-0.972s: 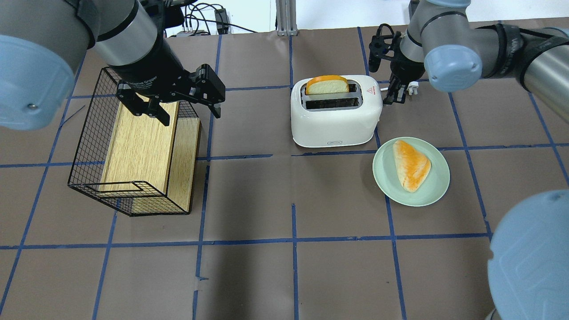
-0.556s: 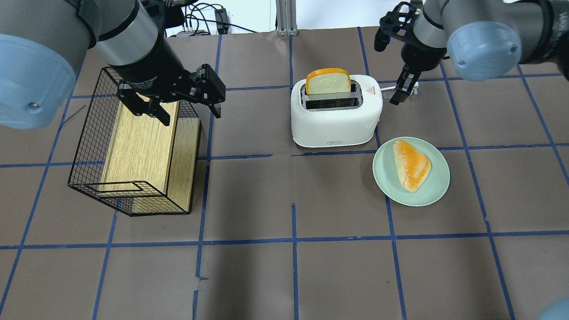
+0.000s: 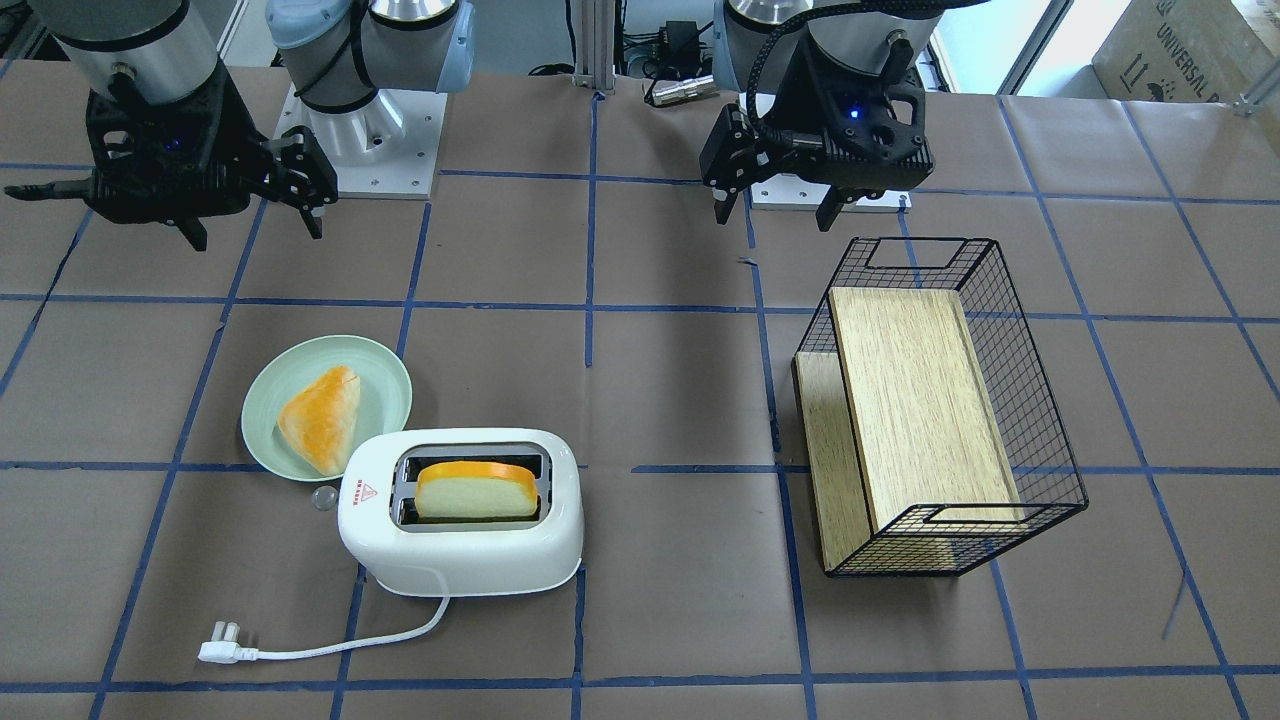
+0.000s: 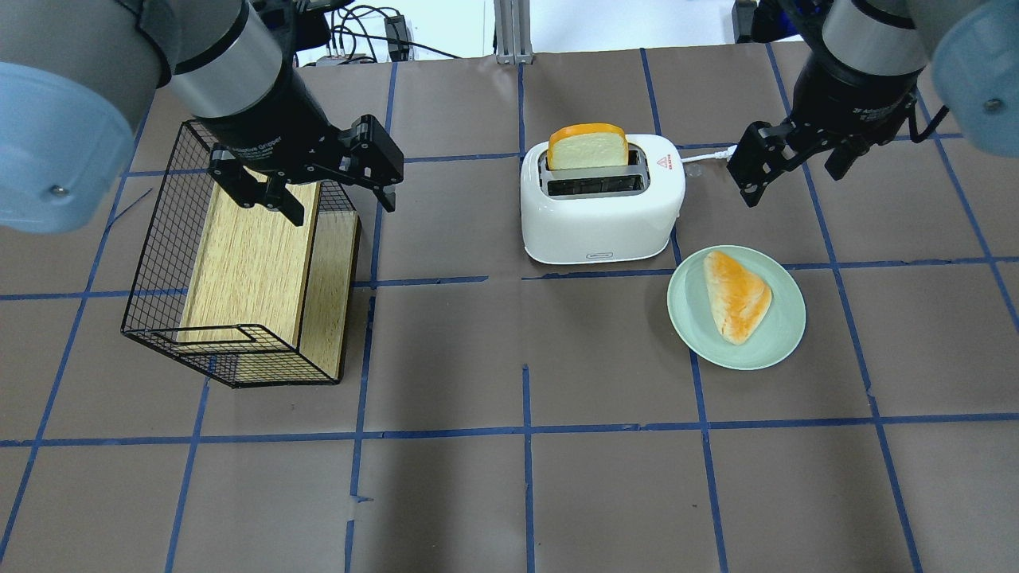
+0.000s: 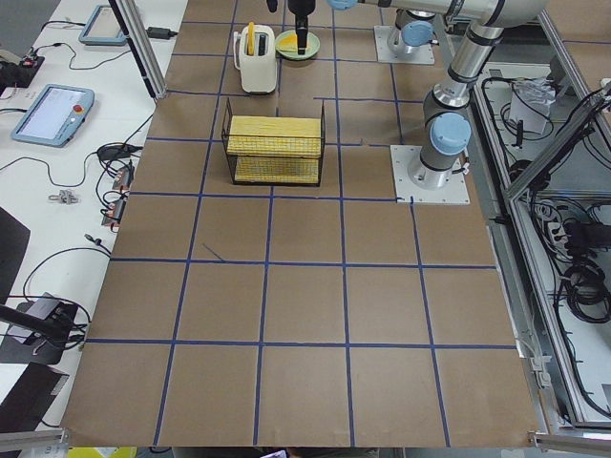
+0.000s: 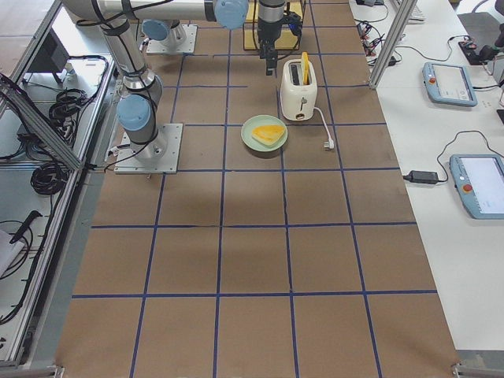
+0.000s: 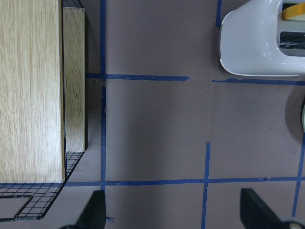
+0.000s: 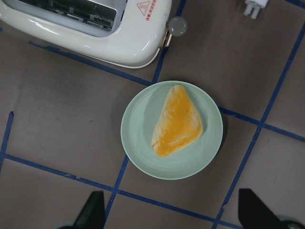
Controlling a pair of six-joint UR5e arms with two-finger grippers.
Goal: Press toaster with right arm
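The white toaster (image 4: 601, 215) stands at the table's far middle, also in the front view (image 3: 460, 555), with a bread slice (image 4: 587, 147) upright in its far slot. Its side knob (image 8: 177, 26) shows in the right wrist view. My right gripper (image 4: 792, 171) hangs open and empty in the air to the right of the toaster, apart from it and above the table beyond the plate. It also shows in the front view (image 3: 250, 230). My left gripper (image 4: 338, 199) is open and empty over the wire basket's far right corner.
A green plate (image 4: 784, 334) with a triangular bread piece (image 4: 736, 294) lies right of the toaster's front. A black wire basket (image 4: 151, 263) holding a wooden box stands at the left. The toaster's cord and plug (image 3: 220, 650) run from behind it out to its right.
My right gripper has lifted off the toaster's right end, swung right, and its fingers now show spread. The bread slice stands a bit higher in the slot. The left arm has not moved.
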